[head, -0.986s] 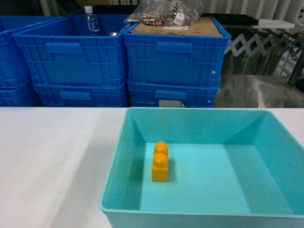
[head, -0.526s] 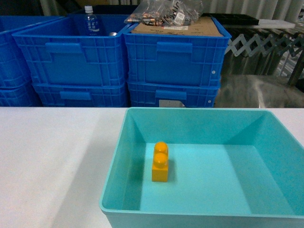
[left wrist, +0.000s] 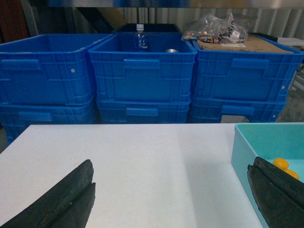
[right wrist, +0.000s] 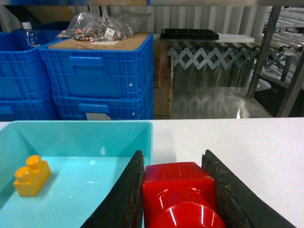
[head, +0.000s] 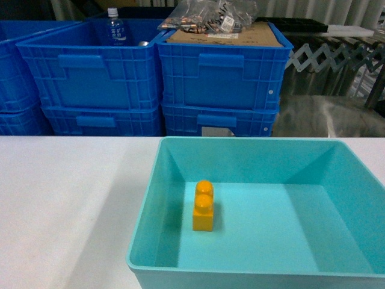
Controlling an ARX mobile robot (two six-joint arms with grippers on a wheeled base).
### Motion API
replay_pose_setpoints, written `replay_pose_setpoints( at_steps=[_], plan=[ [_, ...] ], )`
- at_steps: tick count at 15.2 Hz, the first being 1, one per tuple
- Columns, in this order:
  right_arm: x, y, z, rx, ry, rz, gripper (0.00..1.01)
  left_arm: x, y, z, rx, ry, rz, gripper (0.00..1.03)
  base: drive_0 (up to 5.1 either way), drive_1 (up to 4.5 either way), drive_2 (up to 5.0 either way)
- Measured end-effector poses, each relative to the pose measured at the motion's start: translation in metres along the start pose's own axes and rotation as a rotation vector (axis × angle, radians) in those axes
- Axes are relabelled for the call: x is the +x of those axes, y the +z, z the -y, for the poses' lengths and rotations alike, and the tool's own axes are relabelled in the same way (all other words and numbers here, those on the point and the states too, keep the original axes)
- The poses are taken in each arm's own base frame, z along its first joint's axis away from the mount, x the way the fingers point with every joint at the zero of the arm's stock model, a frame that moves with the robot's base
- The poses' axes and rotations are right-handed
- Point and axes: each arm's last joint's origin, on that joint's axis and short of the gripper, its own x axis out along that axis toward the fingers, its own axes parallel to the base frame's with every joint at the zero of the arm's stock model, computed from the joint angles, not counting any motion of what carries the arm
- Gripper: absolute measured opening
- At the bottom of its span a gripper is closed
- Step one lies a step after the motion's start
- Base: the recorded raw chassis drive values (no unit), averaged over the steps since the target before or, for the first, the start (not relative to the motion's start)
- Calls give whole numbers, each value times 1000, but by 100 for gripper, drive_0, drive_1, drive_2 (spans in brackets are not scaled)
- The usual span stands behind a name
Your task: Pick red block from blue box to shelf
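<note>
Table (head: 60, 198): we see the blue box (head: 180, 147) resting on it.
Blue box: only a yellow brick (head: 203, 206) lies inside.
Left claw (left wrist: 171, 199): spread wide, empty.
Right claw (right wrist: 173, 190): clamped on the red block (right wrist: 178, 190), above the box's right rim.
Handling: we judge it light, stiff and slippery; grip the flat sides.

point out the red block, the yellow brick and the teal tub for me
red block (right wrist: 178, 183): right wrist view, on its flat top face, between the jaws.
yellow brick (head: 203, 212): head view, on its upper face just below the studs.
teal tub (head: 143, 220): head view, on its left inner wall.
</note>
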Motion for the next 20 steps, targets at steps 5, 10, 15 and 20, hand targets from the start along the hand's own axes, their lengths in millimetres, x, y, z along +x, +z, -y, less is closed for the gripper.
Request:
replay_pose_setpoints(
  at_steps=[5,10,15,20],
  plan=[
    [0,0,0,0,0,3,29,0,0,0,0,1,0,98,0,0,0],
    [0,0,0,0,0,3,29,0,0,0,0,1,0,98,-188,-188,-188],
    [0,0,0,0,0,3,29,0,0,0,0,0,0,98,-166,-166,-166],
    [0,0,0,0,0,3,29,0,0,0,0,0,0,98,-144,-144,-144]
  ],
)
